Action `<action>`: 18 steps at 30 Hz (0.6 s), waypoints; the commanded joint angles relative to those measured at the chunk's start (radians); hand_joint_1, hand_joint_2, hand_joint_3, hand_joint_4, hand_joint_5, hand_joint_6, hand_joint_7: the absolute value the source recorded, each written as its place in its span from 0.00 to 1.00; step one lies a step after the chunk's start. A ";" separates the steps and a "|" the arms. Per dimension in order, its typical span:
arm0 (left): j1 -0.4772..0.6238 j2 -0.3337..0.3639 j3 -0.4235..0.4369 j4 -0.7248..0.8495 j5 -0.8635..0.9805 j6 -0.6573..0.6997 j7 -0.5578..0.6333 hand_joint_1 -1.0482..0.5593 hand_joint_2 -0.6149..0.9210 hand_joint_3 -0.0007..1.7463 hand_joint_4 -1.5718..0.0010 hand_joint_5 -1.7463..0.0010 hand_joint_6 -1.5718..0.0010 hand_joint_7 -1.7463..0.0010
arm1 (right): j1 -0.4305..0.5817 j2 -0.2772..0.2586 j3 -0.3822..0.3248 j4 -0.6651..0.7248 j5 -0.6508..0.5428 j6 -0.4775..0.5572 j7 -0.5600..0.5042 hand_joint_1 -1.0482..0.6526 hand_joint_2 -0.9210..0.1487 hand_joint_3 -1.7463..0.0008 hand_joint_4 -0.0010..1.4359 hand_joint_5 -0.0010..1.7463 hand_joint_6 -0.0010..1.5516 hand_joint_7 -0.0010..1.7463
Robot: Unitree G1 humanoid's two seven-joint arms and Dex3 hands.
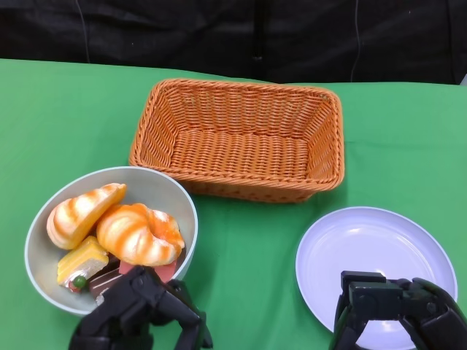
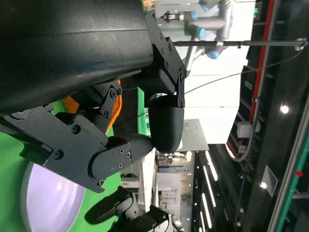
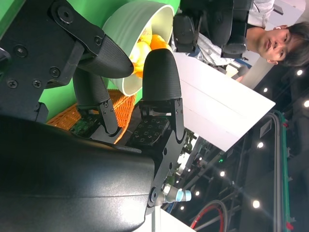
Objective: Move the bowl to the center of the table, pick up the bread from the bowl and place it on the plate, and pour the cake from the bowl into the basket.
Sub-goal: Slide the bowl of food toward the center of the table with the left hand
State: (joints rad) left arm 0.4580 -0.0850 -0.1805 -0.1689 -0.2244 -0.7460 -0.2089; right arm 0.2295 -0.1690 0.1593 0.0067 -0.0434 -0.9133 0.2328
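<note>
While the bowl [image 1: 44, 219] sits just ahead of the left robot hand [image 1: 139, 310], nearer than the right robot hand [image 1: 394, 306], both hang released, grasping nothing.

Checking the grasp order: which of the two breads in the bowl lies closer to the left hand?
The round croissant-shaped bread, at the bowl's middle just above the left hand; the longer striped bread lies farther back, toward the bowl's left.

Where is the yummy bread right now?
In the head view, two pieces of bread sit in the bowl at the table's left, just ahead of the left hand and left of the basket.
</note>
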 commanded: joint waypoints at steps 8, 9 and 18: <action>-0.035 -0.021 0.093 0.021 0.081 -0.075 0.048 0.35 0.88 0.34 0.59 0.11 0.64 0.29 | -0.010 0.011 -0.010 -0.003 -0.051 0.019 -0.032 0.49 0.80 0.04 0.60 0.85 0.57 0.72; -0.041 -0.023 0.098 0.028 0.086 -0.088 0.051 0.35 0.89 0.32 0.63 0.12 0.67 0.31 | -0.010 0.012 -0.010 -0.001 -0.056 0.019 -0.035 0.49 0.81 0.04 0.60 0.85 0.57 0.72; -0.077 0.007 0.235 -0.003 0.176 -0.102 0.108 0.37 0.92 0.33 0.72 0.32 0.76 0.45 | -0.009 0.014 -0.003 -0.001 -0.064 0.027 -0.042 0.49 0.75 0.09 0.59 0.84 0.56 0.72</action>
State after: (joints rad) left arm 0.3891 -0.0970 0.0306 -0.1620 -0.0612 -0.8326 -0.1162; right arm 0.2183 -0.1520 0.1581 0.0074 -0.1046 -0.8950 0.1980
